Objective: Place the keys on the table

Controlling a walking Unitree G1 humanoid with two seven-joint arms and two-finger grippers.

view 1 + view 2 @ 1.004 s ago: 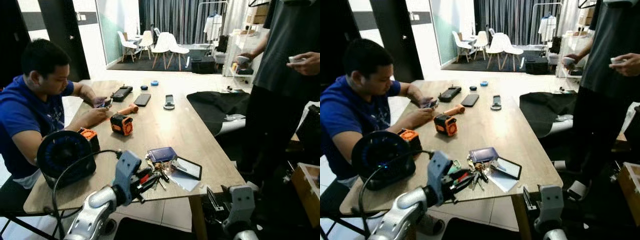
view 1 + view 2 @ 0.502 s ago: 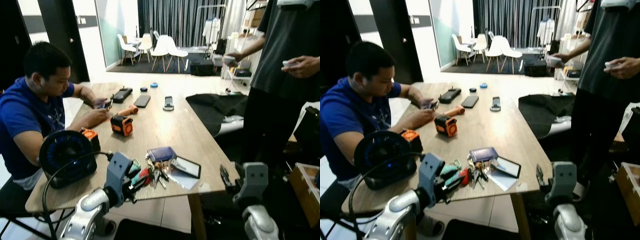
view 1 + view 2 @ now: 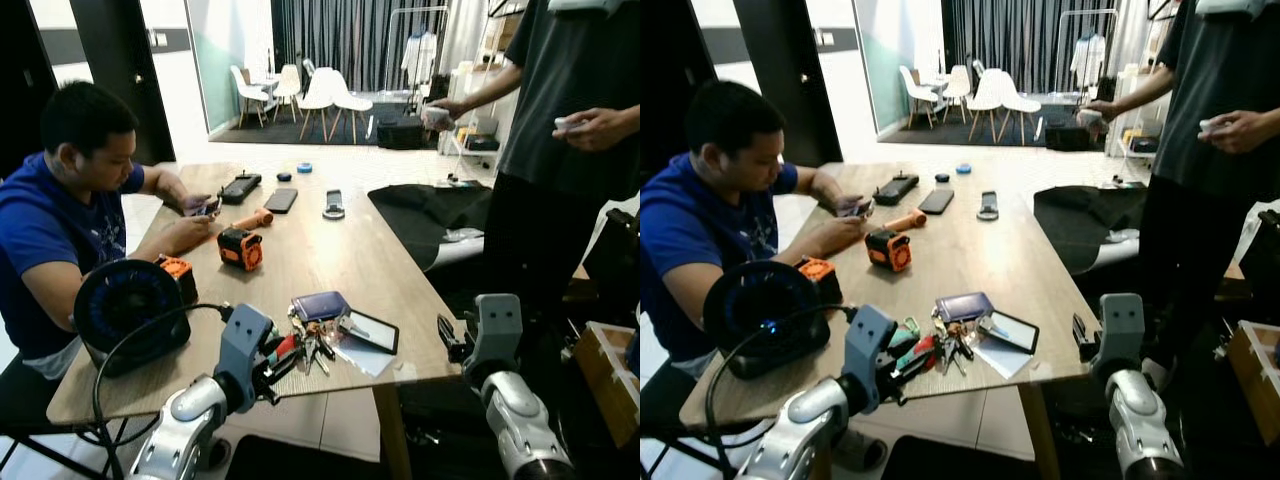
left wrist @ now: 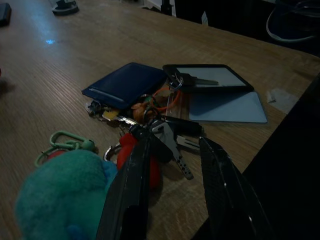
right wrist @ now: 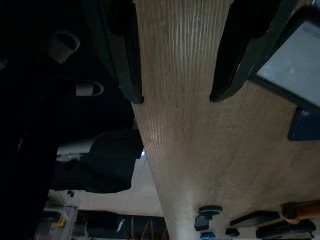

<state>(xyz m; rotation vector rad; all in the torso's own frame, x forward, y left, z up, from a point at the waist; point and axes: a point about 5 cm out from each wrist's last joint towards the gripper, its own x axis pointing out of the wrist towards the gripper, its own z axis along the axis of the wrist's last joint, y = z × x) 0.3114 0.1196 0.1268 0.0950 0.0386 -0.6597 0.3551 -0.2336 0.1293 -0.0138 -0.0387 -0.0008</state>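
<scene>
Nearest, left gripper (image 3: 283, 362) low over the front edge of the wooden surface (image 3: 330, 255), jaws spread apart, gripping nothing, tips just at the bunch of keys (image 4: 162, 135). Keys lying flat on the surface, a red tag (image 4: 129, 150) and a teal plush charm (image 4: 65, 192) with a green carabiner (image 4: 60, 142) attached. Touching the bunch on its far side, a dark blue card wallet (image 3: 320, 305); beside that, a black-framed tablet-like device (image 3: 368, 331) on a pale sheet (image 4: 225, 106), one key (image 4: 197, 80) resting across its screen. Right gripper (image 5: 175, 97) off the surface's right front corner, jaws parted, empty. Left of the keys, a round black fan (image 3: 125, 305) with a cable. Farther up, an orange and black tape measure (image 3: 241, 248), then an orange-handled tool (image 3: 254, 219), a phone (image 3: 282, 199) and other small dark devices. Seated person in blue (image 3: 60, 215) at the left side, hands on the surface; standing person in dark clothes (image 3: 560, 150) at the right. White chairs (image 3: 320, 95) in the background.
</scene>
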